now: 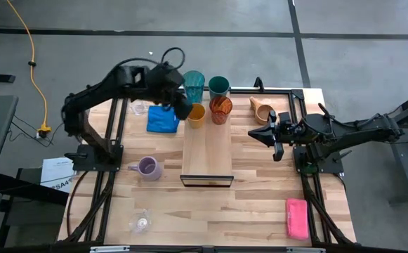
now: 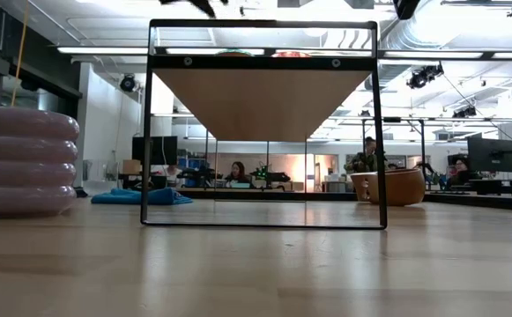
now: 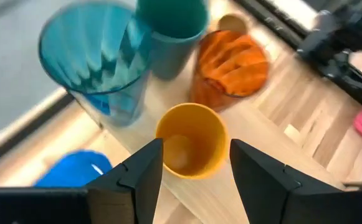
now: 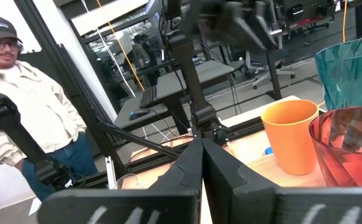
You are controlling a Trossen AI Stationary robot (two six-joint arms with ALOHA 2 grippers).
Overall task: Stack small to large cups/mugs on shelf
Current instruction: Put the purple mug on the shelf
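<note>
The light-wood shelf (image 1: 207,151) stands mid-table. At its far end stand the orange cup (image 1: 196,114), the red cup (image 1: 220,109), the teal tumbler (image 1: 194,86) and the dark green cup (image 1: 218,86), all upright. My left gripper (image 3: 196,168) hangs open above the orange cup (image 3: 190,146), a finger on each side and clear of it. My right gripper (image 1: 274,137) is shut and level, right of the shelf. The tan mug (image 1: 262,110) stands upright. The lavender mug (image 1: 147,167) stands left of the shelf.
A blue cloth (image 1: 162,119) lies left of the shelf's far end, beside a clear glass (image 1: 139,108). Another clear glass (image 1: 140,222) stands near the front left. A pink sponge (image 1: 296,218) lies at the front right. A person (image 4: 19,106) stands beyond the table.
</note>
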